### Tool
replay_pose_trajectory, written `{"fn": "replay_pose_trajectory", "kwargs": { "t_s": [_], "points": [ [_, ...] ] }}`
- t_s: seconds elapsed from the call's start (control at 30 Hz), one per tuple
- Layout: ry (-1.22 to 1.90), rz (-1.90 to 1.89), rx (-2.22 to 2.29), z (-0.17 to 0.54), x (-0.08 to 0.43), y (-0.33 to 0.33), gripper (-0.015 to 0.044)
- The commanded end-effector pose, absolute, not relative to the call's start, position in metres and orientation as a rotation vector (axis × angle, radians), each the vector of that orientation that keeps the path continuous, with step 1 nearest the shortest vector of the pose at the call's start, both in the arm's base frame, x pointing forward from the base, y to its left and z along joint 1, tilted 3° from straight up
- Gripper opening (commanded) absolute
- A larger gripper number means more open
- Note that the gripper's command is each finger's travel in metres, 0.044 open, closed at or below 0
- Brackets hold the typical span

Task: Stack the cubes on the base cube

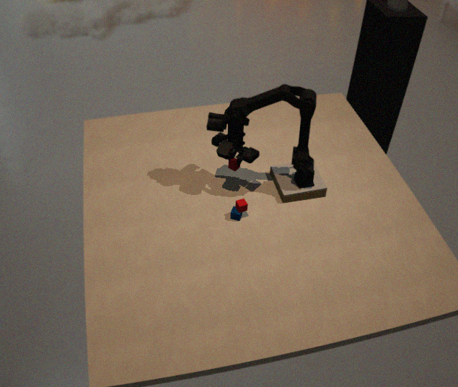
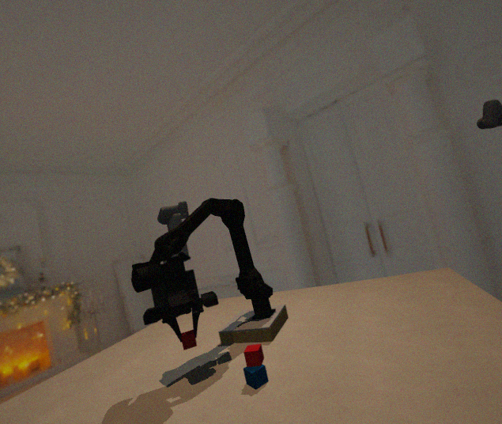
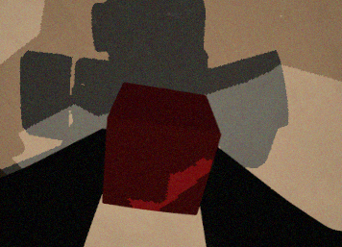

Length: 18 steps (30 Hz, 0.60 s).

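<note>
The blue base cube (image 1: 235,214) (image 2: 255,376) stands on the table. One red cube (image 1: 241,205) (image 2: 254,355) sits on top of it, offset toward one corner. My gripper (image 1: 234,163) (image 2: 188,336) (image 3: 158,148) is shut on the other red cube (image 1: 233,165) (image 2: 189,340) (image 3: 149,153), with a finger on either side in the wrist view. The held cube is in the air above the table, behind and to the side of the two stacked cubes. Its lower part in the wrist view shows a brighter lit patch.
The wooden table (image 1: 179,291) (image 2: 356,342) carries the arm's base plate (image 1: 304,193) (image 2: 246,335), behind and to the right of the stacked cubes in the top view. A dark pillar (image 1: 386,74) stands beyond the table's right edge. The arm's shadow falls beneath the gripper.
</note>
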State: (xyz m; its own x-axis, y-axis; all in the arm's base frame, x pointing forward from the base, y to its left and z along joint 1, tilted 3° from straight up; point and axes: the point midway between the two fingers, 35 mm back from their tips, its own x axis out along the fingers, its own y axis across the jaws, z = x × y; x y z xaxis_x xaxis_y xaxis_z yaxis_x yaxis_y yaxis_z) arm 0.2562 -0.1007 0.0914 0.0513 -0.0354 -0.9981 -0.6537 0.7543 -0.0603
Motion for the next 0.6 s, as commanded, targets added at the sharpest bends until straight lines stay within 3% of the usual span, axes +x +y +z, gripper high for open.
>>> {"fn": "replay_pose_trajectory", "kwargs": {
  "t_s": [0.0, 0.57],
  "points": [
    [1.453, 0.518, -0.599, 0.108, 0.255, -0.099, 0.0105],
    [1.458, 0.494, -0.571, 0.131, 0.259, -0.084, 0.0105]
  ]
}}
